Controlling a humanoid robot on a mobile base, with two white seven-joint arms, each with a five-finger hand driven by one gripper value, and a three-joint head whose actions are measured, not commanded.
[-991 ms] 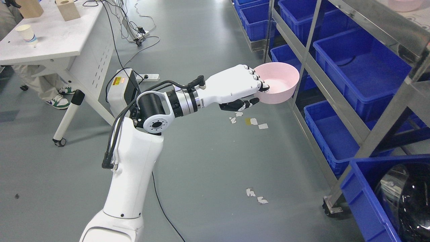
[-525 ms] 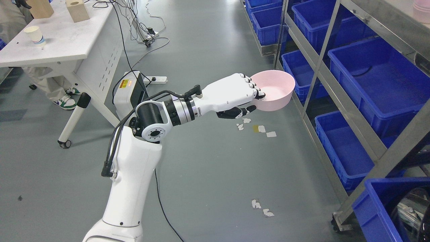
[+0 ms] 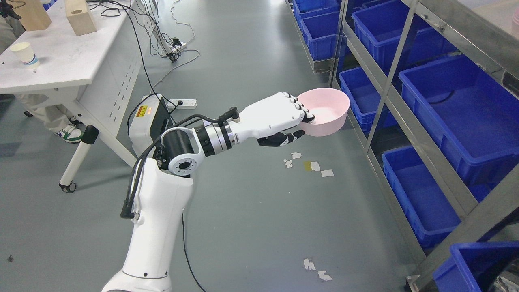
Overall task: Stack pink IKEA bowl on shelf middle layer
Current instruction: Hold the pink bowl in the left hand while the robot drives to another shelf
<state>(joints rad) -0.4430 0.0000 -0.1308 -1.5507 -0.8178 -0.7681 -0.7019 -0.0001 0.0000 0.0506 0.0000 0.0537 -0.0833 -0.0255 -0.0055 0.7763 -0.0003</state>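
My left hand (image 3: 298,121) is shut on the near rim of a pink bowl (image 3: 326,111), fingers over the rim and thumb under it. I hold the bowl upright in the air over the grey floor, just left of the metal shelf (image 3: 389,99). The bowl is apart from the shelf's upright post. A pale pink thing (image 3: 515,16) shows at the right edge on a higher shelf layer; I cannot tell what it is. My right arm is out of view.
Blue bins (image 3: 458,109) fill the shelf layers. A white table (image 3: 61,61) with a paper cup (image 3: 24,54) and wooden blocks stands at the left, a person's leg and shoe (image 3: 69,132) beside it. Cables and a power strip (image 3: 182,103) lie on the floor.
The whole picture has shifted, so the camera has moved. Against the shelf, my left hand with the bowl has drawn a little back to the left of the post.
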